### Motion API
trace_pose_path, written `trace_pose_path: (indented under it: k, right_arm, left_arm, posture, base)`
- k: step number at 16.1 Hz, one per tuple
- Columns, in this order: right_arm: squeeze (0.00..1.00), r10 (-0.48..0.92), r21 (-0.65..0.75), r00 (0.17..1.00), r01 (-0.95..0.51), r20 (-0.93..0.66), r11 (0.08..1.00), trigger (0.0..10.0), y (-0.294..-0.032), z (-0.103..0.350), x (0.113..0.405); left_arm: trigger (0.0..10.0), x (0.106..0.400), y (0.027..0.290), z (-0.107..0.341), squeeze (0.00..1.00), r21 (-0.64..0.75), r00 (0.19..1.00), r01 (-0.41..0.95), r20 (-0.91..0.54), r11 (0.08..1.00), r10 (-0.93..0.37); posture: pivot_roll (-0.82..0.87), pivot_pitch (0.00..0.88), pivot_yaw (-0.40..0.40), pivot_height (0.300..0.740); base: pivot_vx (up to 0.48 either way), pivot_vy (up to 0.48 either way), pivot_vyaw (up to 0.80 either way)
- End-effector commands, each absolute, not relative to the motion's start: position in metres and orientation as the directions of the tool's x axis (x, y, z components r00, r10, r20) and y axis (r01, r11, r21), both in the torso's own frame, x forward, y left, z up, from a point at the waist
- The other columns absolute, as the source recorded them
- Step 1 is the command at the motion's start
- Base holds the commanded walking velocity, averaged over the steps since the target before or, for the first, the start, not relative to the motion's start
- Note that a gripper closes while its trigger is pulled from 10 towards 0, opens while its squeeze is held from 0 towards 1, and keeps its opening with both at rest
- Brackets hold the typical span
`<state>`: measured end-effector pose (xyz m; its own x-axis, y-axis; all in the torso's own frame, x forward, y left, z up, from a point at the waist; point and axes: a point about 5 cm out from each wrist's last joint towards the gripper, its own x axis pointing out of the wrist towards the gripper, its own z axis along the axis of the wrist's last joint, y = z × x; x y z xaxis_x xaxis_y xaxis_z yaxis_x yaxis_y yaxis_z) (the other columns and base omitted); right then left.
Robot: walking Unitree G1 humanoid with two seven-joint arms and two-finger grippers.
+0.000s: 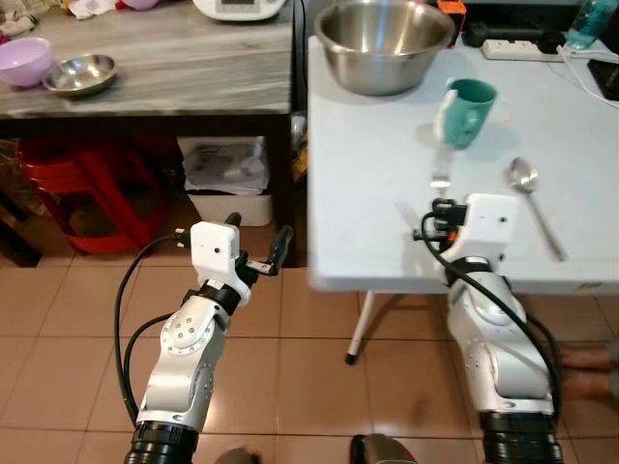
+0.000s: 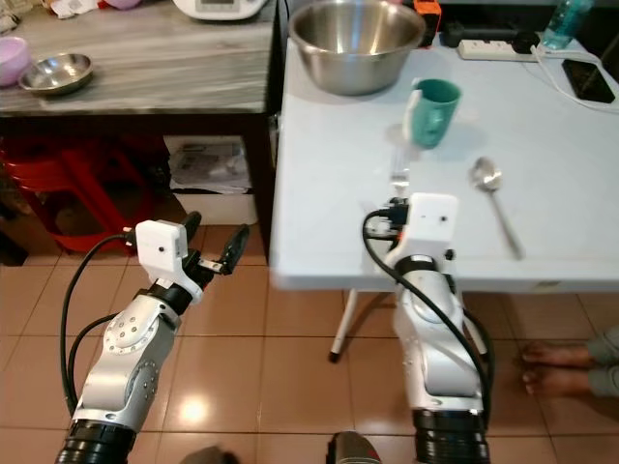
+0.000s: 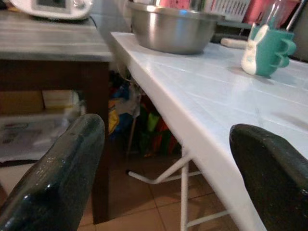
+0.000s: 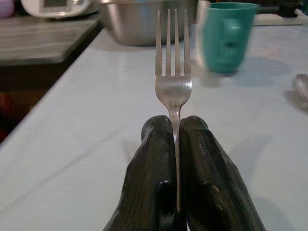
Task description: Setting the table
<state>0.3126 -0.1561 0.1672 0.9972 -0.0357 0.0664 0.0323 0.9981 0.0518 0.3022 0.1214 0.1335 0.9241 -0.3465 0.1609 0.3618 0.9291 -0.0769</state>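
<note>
Clamping fork (image 4: 173, 82), right pincer (image 4: 175, 139) over white worktop (image 1: 368, 174), tines toward 12 o'clock; teal mug (image 1: 468, 111) beyond, spoon (image 1: 534, 201) at 3 o'clock. Left pincer (image 1: 259, 246) wide, off worktop edge.

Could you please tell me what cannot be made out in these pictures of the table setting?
- Fork handle: hidden between the right claw fingers in the right wrist view.
- Mug: blurred in that view, so its pattern is unreadable.
- Person's feet: the body is cut off by the right eye view's edge.
- Bottle: top cut off by the left eye view's upper edge.
- Under the white table: partly hidden by its top.
</note>
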Motion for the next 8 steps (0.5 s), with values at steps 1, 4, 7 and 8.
trace_pose_path:
  k: [1, 4, 7, 8]
  right_arm:
    - [0.0, 0.001, 0.06, 0.995, -0.006, 0.095, 0.998, 10.0, -0.146, 0.173, 0.313]
    - [0.0, -0.002, 0.055, 0.995, -0.003, 0.098, 0.999, 10.0, -0.148, 0.173, 0.313]
    - [0.0, -0.004, 0.052, 0.995, -0.002, 0.101, 0.999, 10.0, -0.148, 0.172, 0.312]
    - [0.0, -0.003, 0.05, 0.995, -0.002, 0.102, 0.999, 10.0, -0.148, 0.172, 0.312]
  left_arm:
    - [10.0, 0.301, 0.13, 0.13, 0.0, -0.067, 0.936, 0.331, 0.151, 0.941, -0.318]
    - [10.0, 0.298, 0.122, 0.128, 0.0, -0.073, 0.934, 0.338, 0.151, 0.938, -0.324]
    - [10.0, 0.298, 0.12, 0.127, 0.0, -0.074, 0.933, 0.341, 0.15, 0.937, -0.327]
    - [10.0, 0.299, 0.121, 0.127, 0.0, -0.077, 0.937, 0.33, 0.151, 0.941, -0.316]
  posture:
    - [-0.17, 0.176, 0.027, 0.74]
    - [-0.17, 0.171, 0.024, 0.74]
    - [-0.17, 0.171, 0.024, 0.74]
    - [-0.17, 0.17, 0.023, 0.74]
  base:
    - [0.0, 0.472, 0.0]
    - [0.0, 0.476, 0.0]
    - [0.0, 0.472, 0.0]
    - [0.0, 0.472, 0.0]
